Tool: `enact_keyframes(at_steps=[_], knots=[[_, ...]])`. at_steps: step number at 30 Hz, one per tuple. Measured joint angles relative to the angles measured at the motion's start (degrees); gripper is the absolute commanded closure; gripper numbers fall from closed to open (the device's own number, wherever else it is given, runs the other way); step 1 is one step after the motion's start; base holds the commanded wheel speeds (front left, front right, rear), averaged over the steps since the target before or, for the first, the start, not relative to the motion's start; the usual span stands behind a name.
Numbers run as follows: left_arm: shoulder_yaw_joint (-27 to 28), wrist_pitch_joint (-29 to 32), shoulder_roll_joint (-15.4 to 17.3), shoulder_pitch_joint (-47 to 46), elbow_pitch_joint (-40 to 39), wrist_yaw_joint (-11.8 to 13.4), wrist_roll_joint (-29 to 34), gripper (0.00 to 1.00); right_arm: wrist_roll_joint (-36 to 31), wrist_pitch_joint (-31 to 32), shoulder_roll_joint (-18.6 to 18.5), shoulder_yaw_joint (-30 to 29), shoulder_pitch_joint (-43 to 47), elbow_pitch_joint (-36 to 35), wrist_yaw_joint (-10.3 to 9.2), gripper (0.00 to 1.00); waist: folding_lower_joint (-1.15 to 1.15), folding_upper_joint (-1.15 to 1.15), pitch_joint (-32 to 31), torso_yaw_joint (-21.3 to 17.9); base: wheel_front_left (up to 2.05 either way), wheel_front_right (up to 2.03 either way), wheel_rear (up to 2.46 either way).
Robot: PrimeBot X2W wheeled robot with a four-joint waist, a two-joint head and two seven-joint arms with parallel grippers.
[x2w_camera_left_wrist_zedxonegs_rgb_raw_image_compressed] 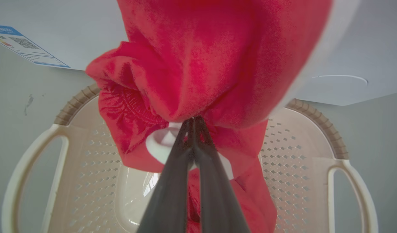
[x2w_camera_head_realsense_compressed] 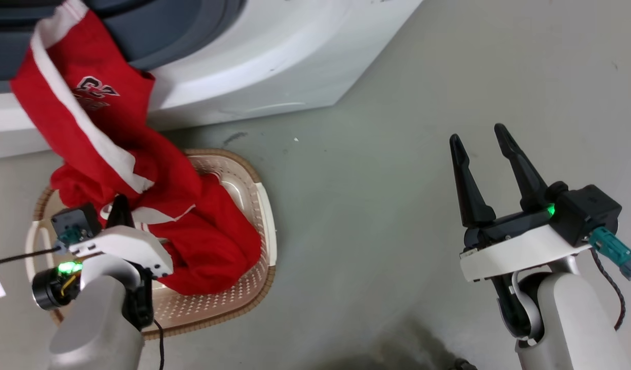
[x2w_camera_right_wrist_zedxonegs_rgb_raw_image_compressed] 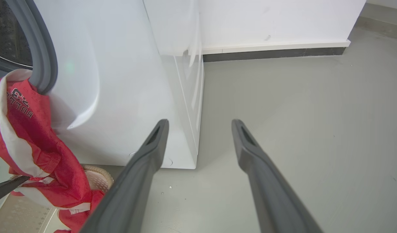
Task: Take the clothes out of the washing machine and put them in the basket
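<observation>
1 left end effector (x2w_camera_left_wrist_zedxonegs_rgb_raw_image_compressed: 193, 120) pinches soft clothes (x2w_camera_left_wrist_zedxonegs_rgb_raw_image_compressed: 201, 64) over perforated basket (x2w_camera_left_wrist_zedxonegs_rgb_raw_image_compressed: 292, 152).

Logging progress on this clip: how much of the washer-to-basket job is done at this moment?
Done: a heap of the clothes already lies in the basket. In hand: the left gripper is shut on red fabric over the basket, while the patch-bearing garment trails from the washing machine opening. Left: pull that end free and drop it in. The right gripper is open over the floor.
</observation>
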Motion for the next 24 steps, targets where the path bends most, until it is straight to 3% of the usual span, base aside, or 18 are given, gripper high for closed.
enact_keyframes(at_steps=[10, 11, 12, 13, 24], knots=[[4.1, -0.1, 1.8, -7.5, 10.6, -2.5, 1.8, 1.00, 1.1, -1.9, 0.0, 1.0, -2.6, 2.2, 0.00, 0.00, 0.00, 0.00, 4.8, -3.8, 0.00, 0.00, 0.00], [4.3, -0.1, 1.8, -8.0, 11.3, -2.9, 1.8, 0.75, 1.1, -2.1, 0.0, 1.0, -2.7, 2.5, 0.00, 0.00, 0.00, 0.00, 5.0, -4.1, 0.00, 0.00, 0.00], [4.5, -0.1, 1.7, -8.4, 11.9, -3.1, 2.0, 0.33, 1.1, -2.2, 0.0, 1.0, -2.7, 2.7, 0.00, 0.00, 0.00, 0.00, 5.1, -4.3, 0.00, 0.00, 0.00], [4.7, -0.1, 1.7, -8.7, 12.4, -3.4, 2.3, 0.00, 1.1, -2.3, 0.0, 1.0, -2.7, 3.0, 0.00, 0.00, 0.00, 0.00, 5.0, -4.4, 0.00, 0.00, 0.00], [7.5, -0.1, -0.9, -4.4, 13.1, -5.9, 4.9, 0.00, 0.6, -2.8, 0.0, 0.5, -1.9, 5.3, 0.00, 0.00, 0.00, 0.00, -1.4, -3.3, 0.00, 0.00, 0.00]])
